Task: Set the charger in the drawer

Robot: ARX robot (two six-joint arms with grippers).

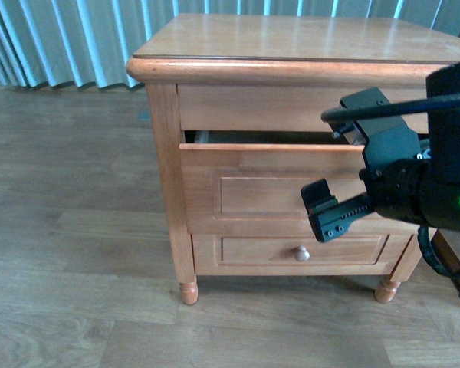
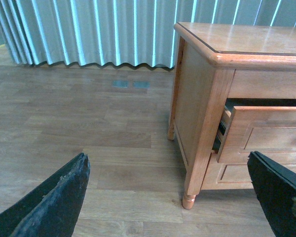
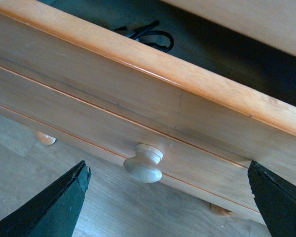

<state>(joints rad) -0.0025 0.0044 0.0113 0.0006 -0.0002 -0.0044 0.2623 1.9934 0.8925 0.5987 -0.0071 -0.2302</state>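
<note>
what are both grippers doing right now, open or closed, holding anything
Left gripper: open, holding nothing, out over the floor beside the nightstand.
Right gripper: open, holding nothing, facing the drawer knob.

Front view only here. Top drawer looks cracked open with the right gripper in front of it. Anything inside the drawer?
Observer: The right wrist view shows a thin black cable lying inside the drawer. I can't see what it's attached to.
Operator: Gripper on the knob?
Observer: No. The right gripper is open. The knob lines up between its fingers, and neither finger touches it.
Operator: Left arm?
Observer: The left gripper is open and empty, facing the floor beside the cabinet.
</note>
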